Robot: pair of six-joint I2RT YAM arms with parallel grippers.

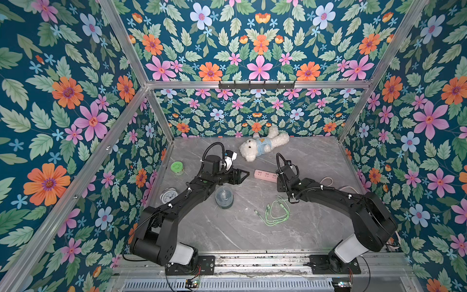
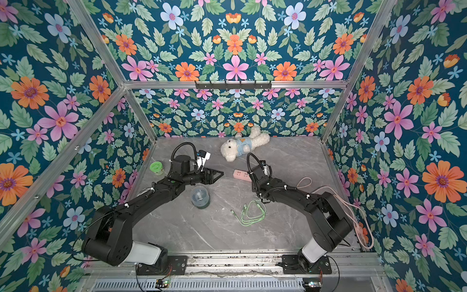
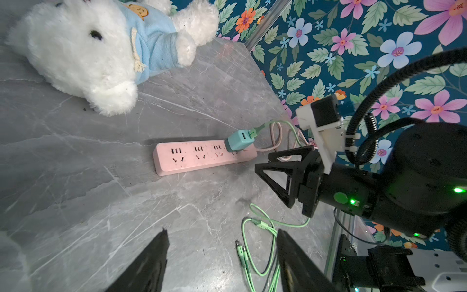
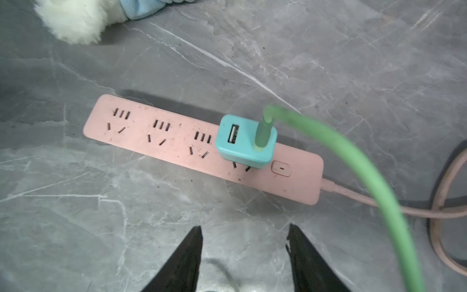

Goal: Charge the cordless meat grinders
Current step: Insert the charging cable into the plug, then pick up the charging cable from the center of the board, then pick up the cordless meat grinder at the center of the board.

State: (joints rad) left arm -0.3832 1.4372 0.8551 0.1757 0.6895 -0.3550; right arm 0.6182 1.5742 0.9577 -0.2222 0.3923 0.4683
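The meat grinder (image 1: 224, 197) (image 2: 200, 197), a squat cylinder with a translucent grey-blue dome, stands upright on the marble table beside my left forearm. No cable is attached to it. My left gripper (image 1: 243, 174) (image 3: 222, 231) hovers open and empty beyond it, its tips facing the pink power strip (image 1: 265, 175) (image 3: 202, 156) (image 4: 202, 149). A teal USB adapter (image 3: 238, 141) (image 4: 246, 141) sits plugged in the strip, with a green cable (image 4: 353, 164) in one port. The cable's loose plug ends (image 1: 275, 213) (image 3: 242, 252) lie coiled on the table. My right gripper (image 4: 244, 227) (image 3: 265, 161) is open and empty, just short of the adapter.
A white teddy bear (image 1: 262, 146) lies at the back. A green-lidded jar (image 1: 177, 167) and a white alarm clock (image 1: 168, 196) stand by the left wall. The strip's pink cord (image 1: 328, 180) loops toward the right wall.
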